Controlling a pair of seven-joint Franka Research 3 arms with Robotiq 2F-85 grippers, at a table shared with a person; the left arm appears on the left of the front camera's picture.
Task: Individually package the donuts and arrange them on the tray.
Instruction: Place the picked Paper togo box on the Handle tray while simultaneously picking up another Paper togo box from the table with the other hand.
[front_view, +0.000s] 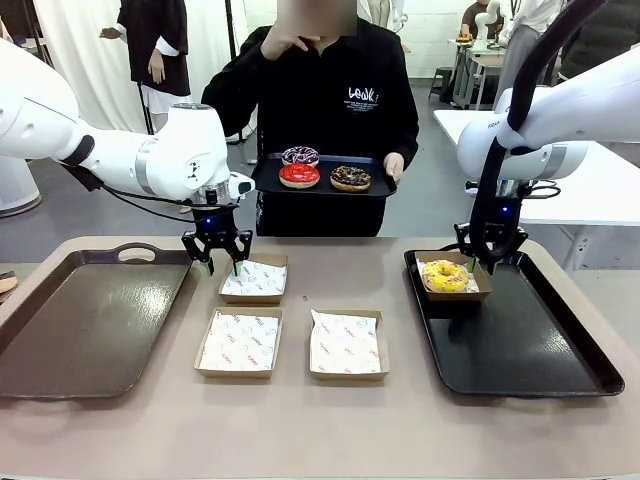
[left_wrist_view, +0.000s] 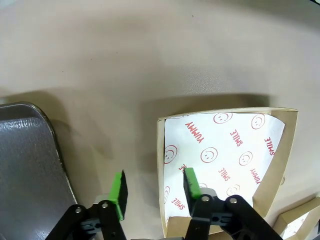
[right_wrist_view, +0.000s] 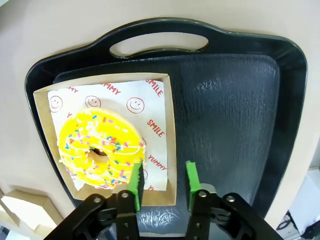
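The left pincer (left_wrist_view: 154, 173) stood parted astride the wall of an empty paper-lined cardboard box (left_wrist_view: 230, 145); the right pincer (right_wrist_view: 163, 165) gaped beside the yellow sprinkled ring donut (right_wrist_view: 107, 130), boxed on the black plastic tray (right_wrist_view: 235, 100).

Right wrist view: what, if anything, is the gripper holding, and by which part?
Nothing. The right gripper stands open astride the side wall of the cardboard box holding the yellow donut, pads clear of it.
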